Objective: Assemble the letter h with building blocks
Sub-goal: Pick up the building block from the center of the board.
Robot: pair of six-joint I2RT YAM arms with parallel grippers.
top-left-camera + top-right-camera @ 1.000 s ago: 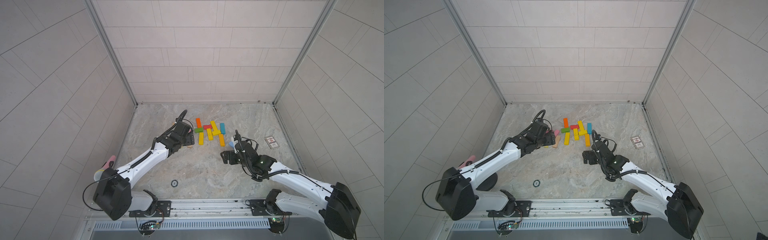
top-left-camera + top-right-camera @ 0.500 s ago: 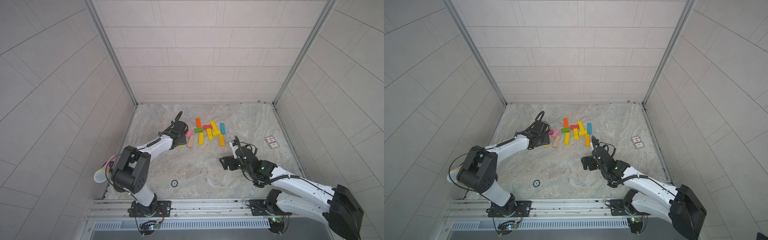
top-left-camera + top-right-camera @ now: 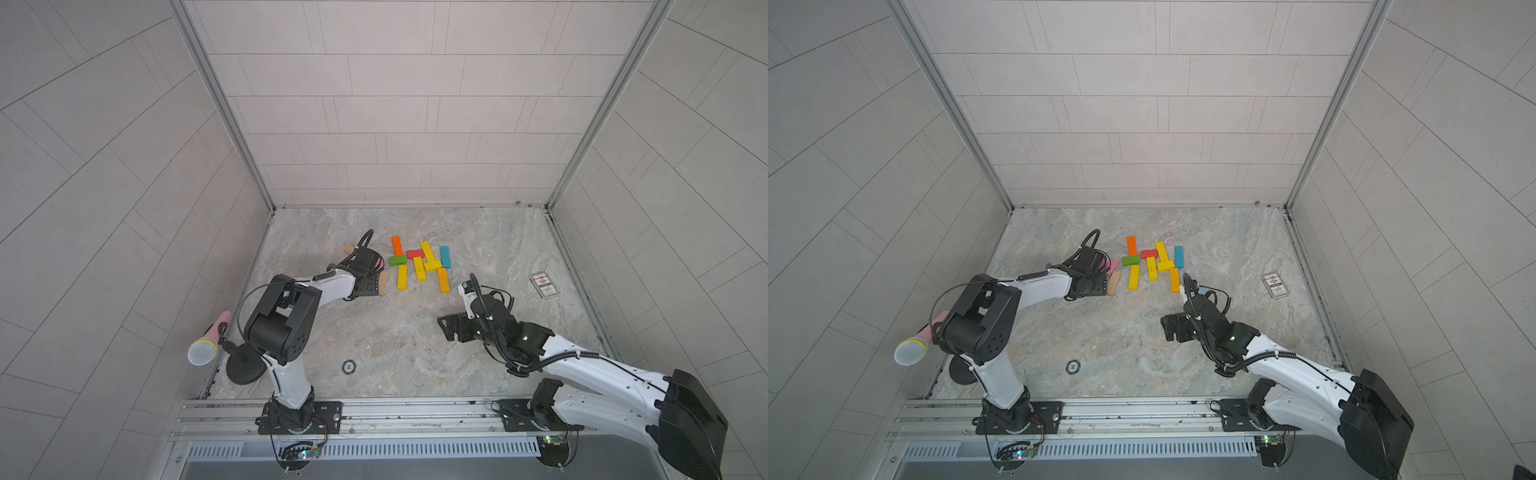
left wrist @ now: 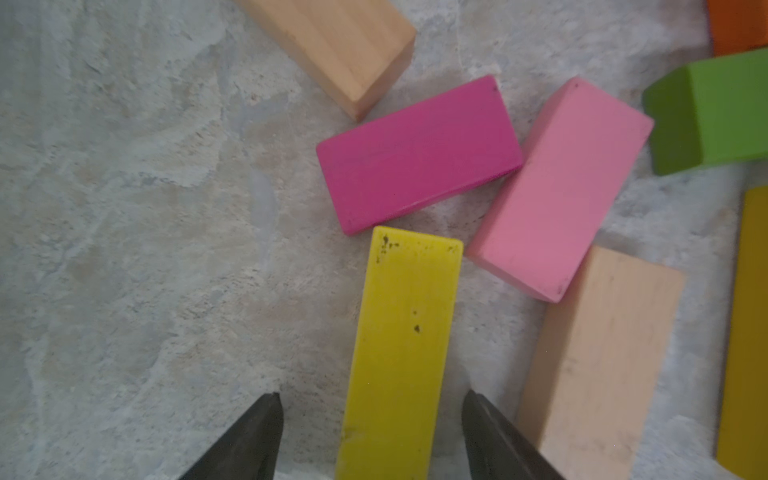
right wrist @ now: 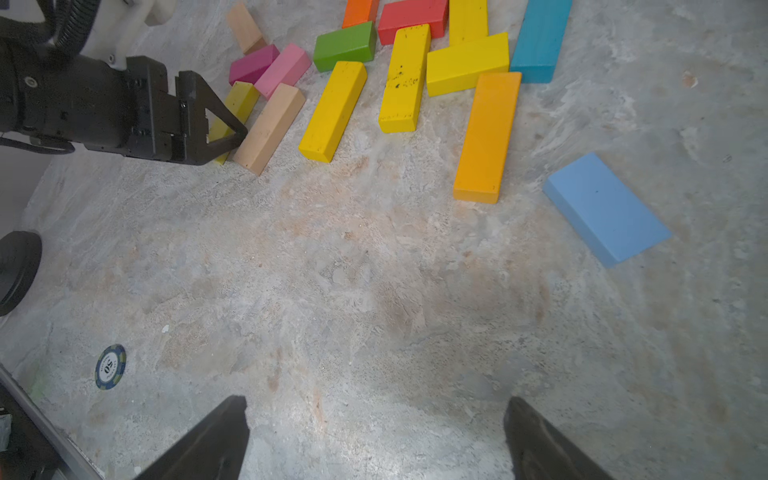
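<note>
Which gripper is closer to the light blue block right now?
Right. The right gripper is open, with the light blue block lying just ahead of it, off to one side and not touching. The left gripper is farther off, open astride a yellow-green block.

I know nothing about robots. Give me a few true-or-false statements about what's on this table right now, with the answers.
1. The left pincer straddles a yellow-green block. True.
2. The right pincer holds the light blue block. False: it is open and empty, and that block lies on the table.
3. The pink block lies next to the magenta block. True.
4. A round chip lies away from the blocks. True.
5. The white card sits among the blocks. False: it lies apart, off to one side.
</note>
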